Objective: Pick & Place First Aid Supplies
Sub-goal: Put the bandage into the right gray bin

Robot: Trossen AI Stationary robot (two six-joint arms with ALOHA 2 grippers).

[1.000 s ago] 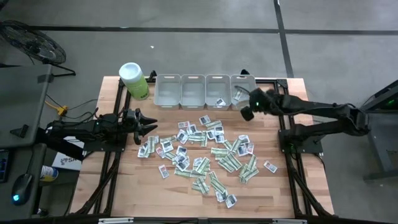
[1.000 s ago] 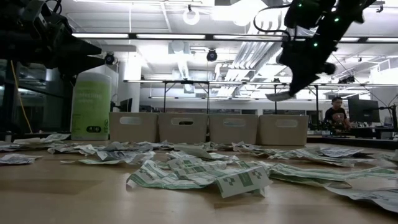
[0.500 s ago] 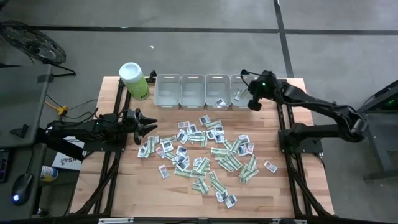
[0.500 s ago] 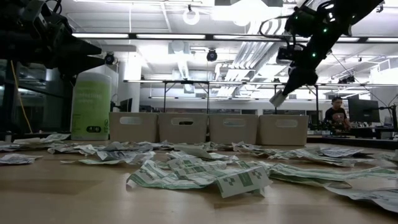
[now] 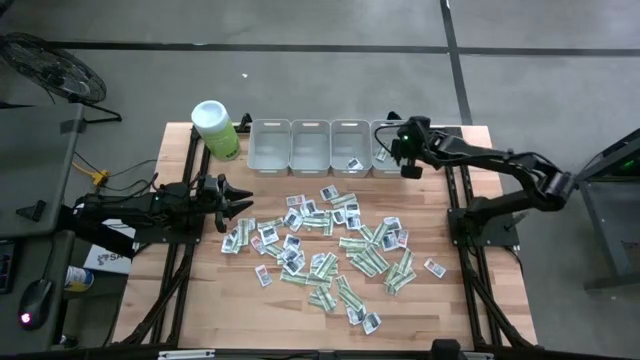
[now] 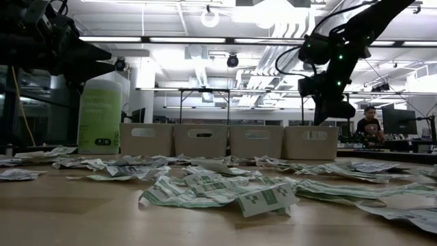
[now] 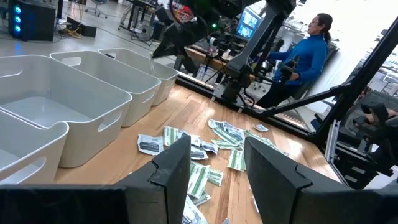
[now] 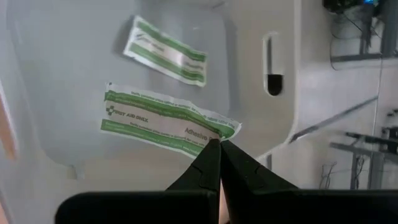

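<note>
High view: the right pincer (image 5: 404, 160) hangs over the rightmost bin (image 5: 386, 146) of the grey row, its fingers pressed together on one end of a green-and-white strip (image 8: 165, 120); a second strip (image 8: 165, 50) lies on that bin's floor below. Most first aid packets (image 5: 325, 240) lie scattered over the counter (image 5: 460, 300) in front of the bins. The left pincer (image 5: 235, 203) waits near the packets, on the side away from that bin, fingers apart and holding nothing.

Green/white striped packet (image 8: 165, 118), grey bins (image 5: 270, 146), lime canister (image 5: 217, 131)
</note>
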